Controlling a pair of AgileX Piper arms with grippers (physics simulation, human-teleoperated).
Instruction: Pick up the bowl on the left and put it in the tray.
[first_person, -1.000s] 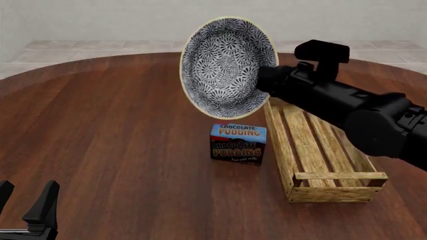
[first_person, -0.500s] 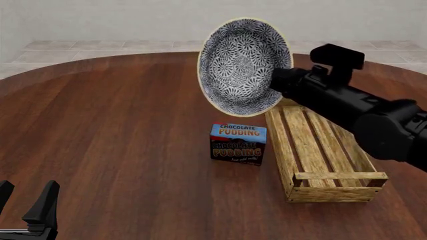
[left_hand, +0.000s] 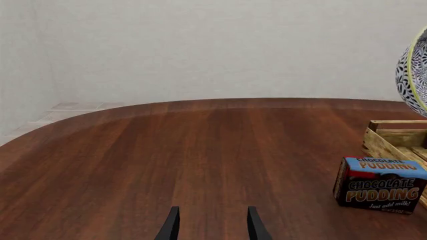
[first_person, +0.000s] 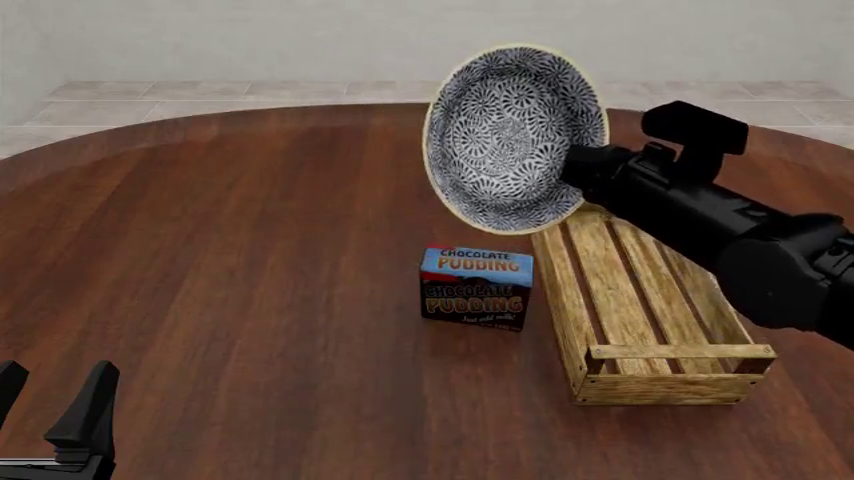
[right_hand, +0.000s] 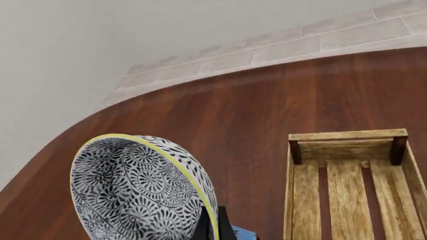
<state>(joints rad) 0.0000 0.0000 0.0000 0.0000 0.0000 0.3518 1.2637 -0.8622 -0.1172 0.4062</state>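
Nearest the camera, the black left gripper (first_person: 54, 412) is sitting low at the near left edge of the round dark wooden table (first_person: 240, 260), its two fingers parted with bare table between them, gripping nothing. Further in, the blue chocolate pudding box (first_person: 477, 288) is standing upright on the table, just beside the near-left long side of the long light wooden slatted tray (first_person: 650, 310), which is lying lengthwise away from the camera on the right half of the table.

Above all that, the black right arm is reaching in from the right, and the right gripper (first_person: 577, 165) is clamping the rim of the round blue-grey floral bowl (first_person: 514, 135) with the cream edge. The right wrist view is showing the fingers (right_hand: 212, 227) pinched on the bowl's rim. The bowl is hanging in the air, tipped on its side so its patterned inside is facing the camera, clear of the table. It is hovering near the tray's far-left corner, beyond the pudding box and not inside the tray. In the left wrist view only a sliver of the bowl is showing, above the tray's end.
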